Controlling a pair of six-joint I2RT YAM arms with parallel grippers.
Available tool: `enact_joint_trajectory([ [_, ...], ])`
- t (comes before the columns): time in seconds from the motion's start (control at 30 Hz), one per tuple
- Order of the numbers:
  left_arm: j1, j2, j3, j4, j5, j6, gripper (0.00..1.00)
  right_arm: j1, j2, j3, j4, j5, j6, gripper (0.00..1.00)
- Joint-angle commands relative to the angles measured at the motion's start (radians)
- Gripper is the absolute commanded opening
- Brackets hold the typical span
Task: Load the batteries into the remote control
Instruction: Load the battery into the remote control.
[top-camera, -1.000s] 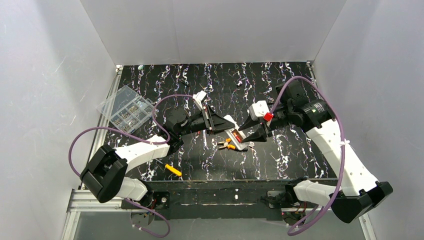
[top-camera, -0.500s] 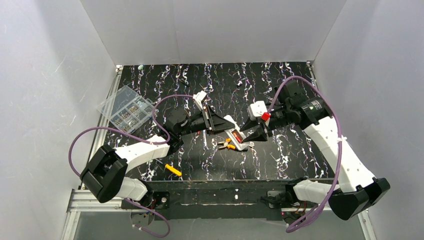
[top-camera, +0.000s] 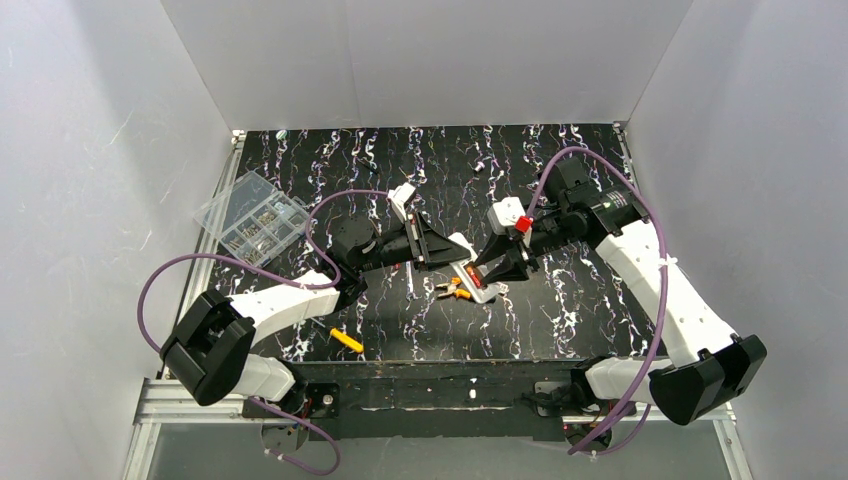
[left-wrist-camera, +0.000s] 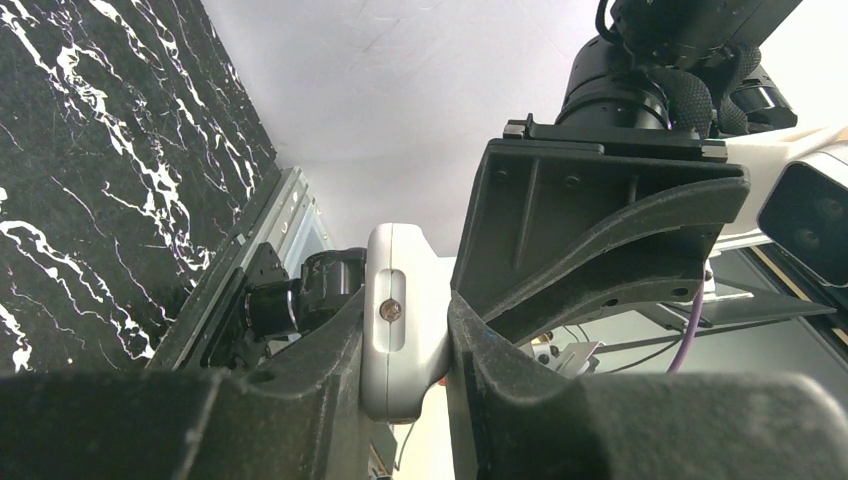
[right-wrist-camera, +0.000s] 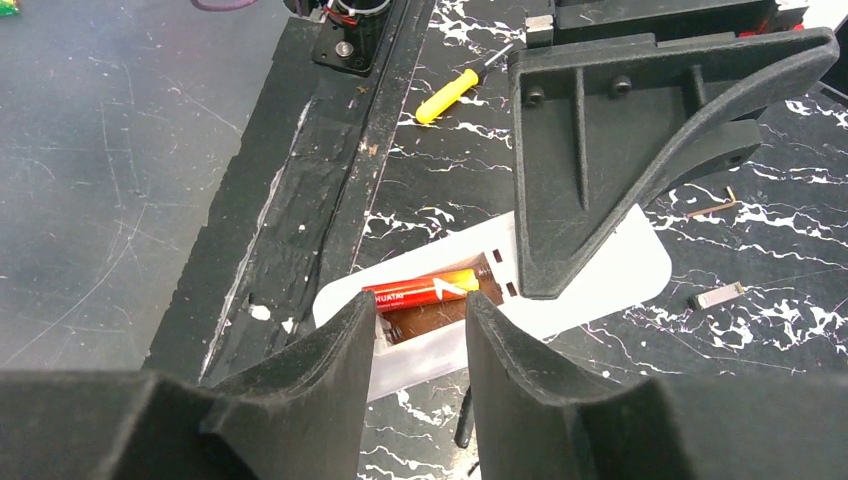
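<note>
The white remote control (right-wrist-camera: 600, 270) lies back-up and tilted over the black marbled table, its battery recess open. One red-orange battery (right-wrist-camera: 425, 291) lies in the far slot of that recess; the near slot shows bare brown floor. My left gripper (left-wrist-camera: 405, 325) is shut on the remote's edge (left-wrist-camera: 395, 300). In the top view it (top-camera: 452, 250) holds the remote (top-camera: 470, 272) from the left. My right gripper (right-wrist-camera: 420, 312) is open, its jaws straddling the recess just above it, with nothing between them. It (top-camera: 492, 272) comes in from the right.
A small orange-handled tool (top-camera: 452, 290) lies just in front of the remote. A yellow screwdriver (top-camera: 346, 339) sits near the front edge, and a clear compartment box (top-camera: 252, 218) at the left. A hex key (right-wrist-camera: 712, 205) and a small metal piece (right-wrist-camera: 718, 295) lie beyond the remote.
My right arm has swung left and down onto the remote, and its jaws have narrowed a little. The left arm and the remote have stayed put.
</note>
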Motion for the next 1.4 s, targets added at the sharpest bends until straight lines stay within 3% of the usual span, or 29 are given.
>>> enact_joint_trajectory([
  [0.0,-0.005,-0.028,0.024,0.102,0.037,-0.002,0.00,-0.006,-0.007,0.031,-0.025,-0.037,-0.016,0.45],
  [0.83,-0.006,-0.009,0.037,0.102,0.042,-0.010,0.00,-0.005,-0.008,0.013,-0.080,-0.094,-0.067,0.47],
  [1.37,-0.006,-0.007,0.036,0.103,0.040,-0.009,0.00,0.034,0.047,0.007,-0.068,-0.010,-0.024,0.50],
])
